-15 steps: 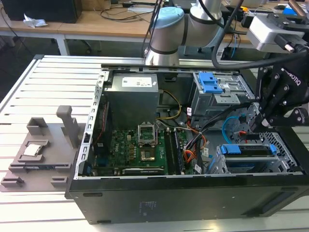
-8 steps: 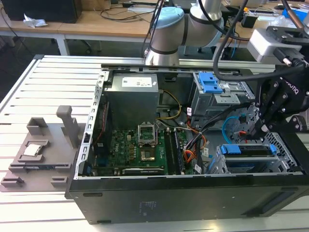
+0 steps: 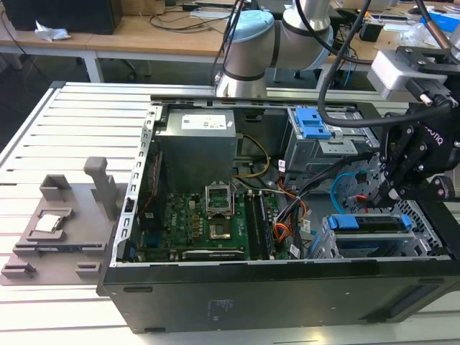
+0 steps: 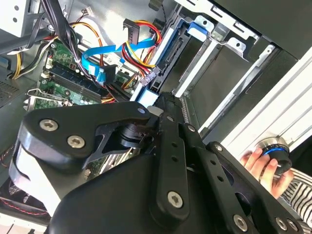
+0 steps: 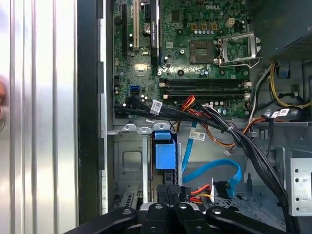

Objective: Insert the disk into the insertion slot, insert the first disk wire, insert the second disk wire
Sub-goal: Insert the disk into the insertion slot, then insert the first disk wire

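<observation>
The disk [image 3: 366,224], black in its bright blue bracket [image 5: 163,153], lies inside the insertion slot [image 3: 332,248], the perforated silver cage at the case's front corner on the exterior view's right. My gripper [image 3: 379,194] hangs just over the disk's rear end. Its black fingers [image 5: 168,192] stand close together on the plug of the first disk wire [image 5: 200,189], a black, red and orange bundle. The second disk wire [image 5: 214,169], thin, flat and light blue, loops beside them [image 3: 336,188], and its black plug [image 4: 105,73] hangs free.
A taller grey bay with a blue latch [image 3: 313,123] stands behind the gripper. The motherboard [image 3: 208,223] and the power supply [image 3: 198,136] take up the rest of the case. A grey fixture [image 3: 65,215] sits on the slatted table. A hand [image 4: 256,163] grips a knob outside the case.
</observation>
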Action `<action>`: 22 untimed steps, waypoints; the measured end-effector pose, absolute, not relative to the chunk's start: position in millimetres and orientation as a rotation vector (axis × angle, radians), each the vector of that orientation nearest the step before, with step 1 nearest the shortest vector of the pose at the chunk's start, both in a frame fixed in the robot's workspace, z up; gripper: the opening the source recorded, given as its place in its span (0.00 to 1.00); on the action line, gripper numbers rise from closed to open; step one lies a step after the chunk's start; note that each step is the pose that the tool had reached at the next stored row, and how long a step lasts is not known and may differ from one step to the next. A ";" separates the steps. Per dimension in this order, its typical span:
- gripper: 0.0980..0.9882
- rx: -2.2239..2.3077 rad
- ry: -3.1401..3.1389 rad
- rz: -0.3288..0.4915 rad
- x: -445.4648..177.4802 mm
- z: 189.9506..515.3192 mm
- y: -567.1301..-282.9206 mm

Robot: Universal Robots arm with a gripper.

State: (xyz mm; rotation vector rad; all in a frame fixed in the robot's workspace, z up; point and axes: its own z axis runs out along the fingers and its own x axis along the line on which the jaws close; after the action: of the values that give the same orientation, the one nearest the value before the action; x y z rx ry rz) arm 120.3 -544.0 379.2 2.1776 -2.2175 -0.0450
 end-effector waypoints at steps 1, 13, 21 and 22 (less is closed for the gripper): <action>0.01 2.178 -2.218 -0.045 120.3 379.2 -544.0; 0.30 2.178 -2.218 -0.045 121.0 378.7 -542.7; 0.30 2.177 -2.218 -0.045 123.9 376.7 -540.9; 0.30 2.178 -2.218 -0.045 124.3 375.7 -540.7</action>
State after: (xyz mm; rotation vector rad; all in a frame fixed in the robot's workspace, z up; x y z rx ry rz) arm 124.3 -540.7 375.7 2.1776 -2.2176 -0.0451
